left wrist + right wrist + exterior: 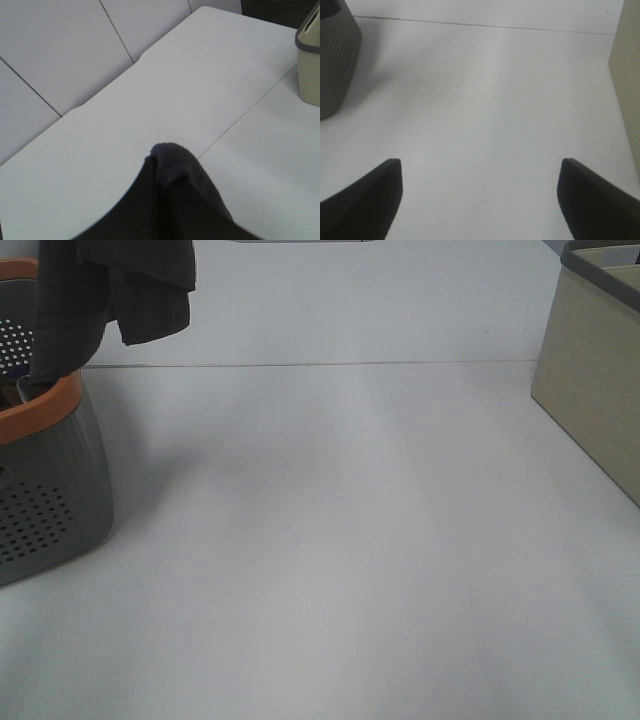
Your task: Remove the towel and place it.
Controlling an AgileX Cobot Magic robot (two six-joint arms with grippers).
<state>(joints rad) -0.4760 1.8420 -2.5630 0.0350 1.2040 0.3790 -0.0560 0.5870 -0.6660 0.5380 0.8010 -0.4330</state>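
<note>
Towel (110, 285) at upper left hangs limp, looks soft and light, pinched at a bunched fold by the closed left gripper (157, 175); right gripper (480, 170) gapes empty over the bench (350, 540).

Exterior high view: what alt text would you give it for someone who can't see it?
A dark towel hangs from the top left corner over a grey perforated basket with an orange rim. A white table fills the rest, with a beige box at the right edge.
</note>
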